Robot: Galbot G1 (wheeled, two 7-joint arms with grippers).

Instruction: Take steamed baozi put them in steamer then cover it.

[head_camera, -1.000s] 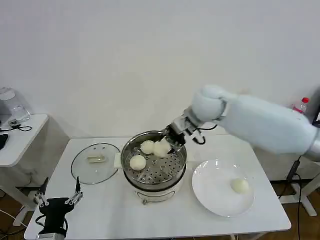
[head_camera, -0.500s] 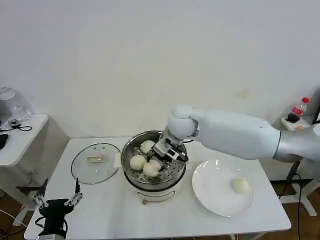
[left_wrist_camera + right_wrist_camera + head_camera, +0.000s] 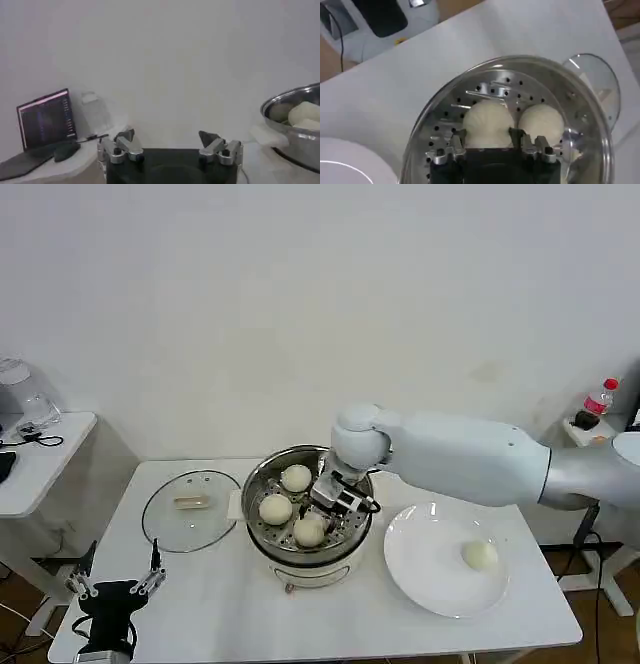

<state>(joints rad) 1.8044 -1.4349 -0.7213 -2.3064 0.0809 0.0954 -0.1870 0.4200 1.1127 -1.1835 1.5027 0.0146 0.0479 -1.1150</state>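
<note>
The steel steamer (image 3: 266, 541) stands mid-table with three baozi on its perforated tray: one at the back (image 3: 296, 477), one on the left (image 3: 275, 508), one at the front (image 3: 309, 531). My right gripper (image 3: 314, 518) reaches down into the pot and is shut on the front baozi (image 3: 487, 122), a finger (image 3: 460, 136) pressed against each side while the bun rests on the tray. A second bun (image 3: 541, 121) lies beside it. The last baozi (image 3: 481, 555) sits on the white plate (image 3: 410, 569). The glass cover (image 3: 165, 524) lies flat left of the steamer. My left gripper (image 3: 115, 583) hangs open off the table's front left corner.
A side table (image 3: 40, 469) with a kettle (image 3: 18, 389) stands at the far left, and a laptop (image 3: 45, 120) shows in the left wrist view. A bottle (image 3: 601, 396) sits at the far right. Bare tabletop (image 3: 330, 614) runs along the front edge.
My right gripper carried a baozi from the steamer's back rim forward and down, and the bun now rests on the front of the tray. The left arm has not moved.
</note>
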